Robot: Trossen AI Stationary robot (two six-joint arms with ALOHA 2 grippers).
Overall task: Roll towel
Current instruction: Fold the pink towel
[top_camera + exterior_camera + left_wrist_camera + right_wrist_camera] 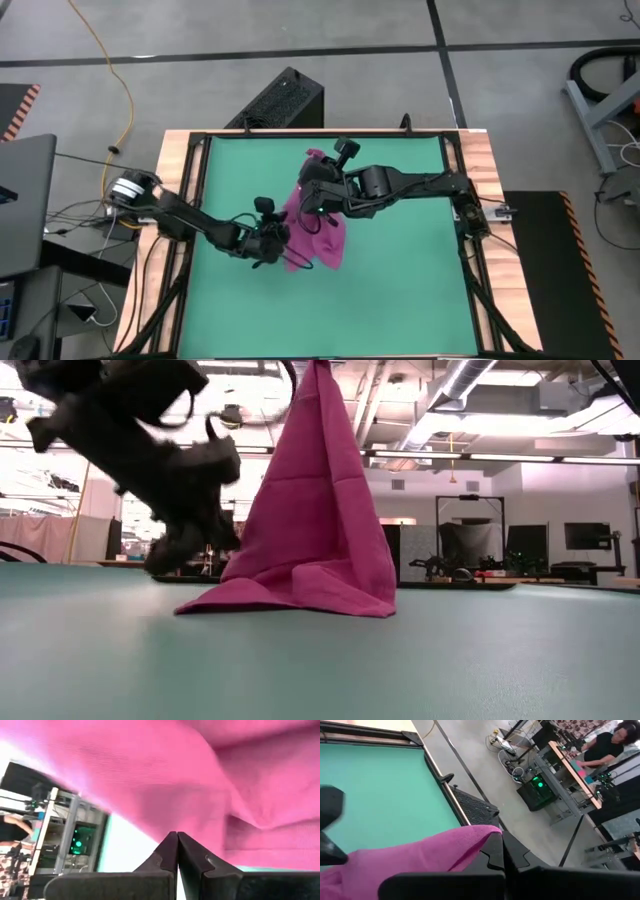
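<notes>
Sitting in the middle of the high view is the green bench [400, 290], with the towel [325, 235] near its centre. In the low view, the towel hangs up like a tent, with its top at the upper middle of the frame and its bottom edge lying on the bench. The right tool [316, 196], just above the middle of the high view, is closed on the towel's top corner and holds it up. The left tool [272, 240], a little left of centre, is closed too. Its tips sit right against the cloth low down, but I cannot tell if they pinch any of it.

So the step looks like lifting and getting hold, not rolling yet. Next, I think the towel has to go back down and lie flat and smooth. Then both tools should grab one edge and turn it over and over.
</notes>
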